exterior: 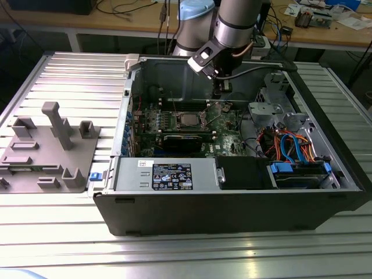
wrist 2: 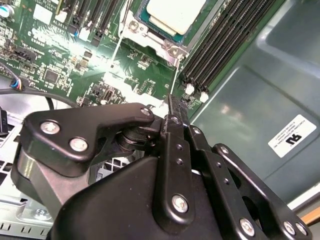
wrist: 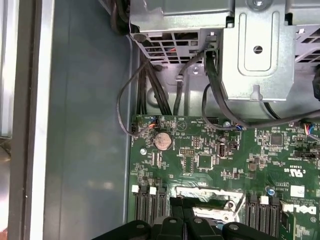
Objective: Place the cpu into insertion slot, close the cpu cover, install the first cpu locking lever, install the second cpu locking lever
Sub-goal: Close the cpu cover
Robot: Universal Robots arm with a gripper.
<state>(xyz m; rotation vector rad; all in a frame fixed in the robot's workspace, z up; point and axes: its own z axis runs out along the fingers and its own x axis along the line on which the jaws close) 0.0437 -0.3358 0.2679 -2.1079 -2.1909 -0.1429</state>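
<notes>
Gripper (exterior: pixel 219 93): jaws drawn together, nothing visibly pinched, hanging over green board (wrist 2: pixel 65 55). Chip (wrist 2: pixel 175 12): seated in socket (wrist 2: pixel 135 25) under windowed cover (wrist 2: pixel 159 40), below the jaws, toward the exterior view's left.

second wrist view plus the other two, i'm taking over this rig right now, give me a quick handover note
Pincer: shut, low over the motherboard, just beside the socket. A thin lever rod runs to its tip; I cannot tell whether it is gripped.
Things: the cpu is seated, and the cpu cover lies flat around it.
Done: cpu placed; the cover looks closed.
Left: both locking levers. The other rod also looks unlatched.
</notes>
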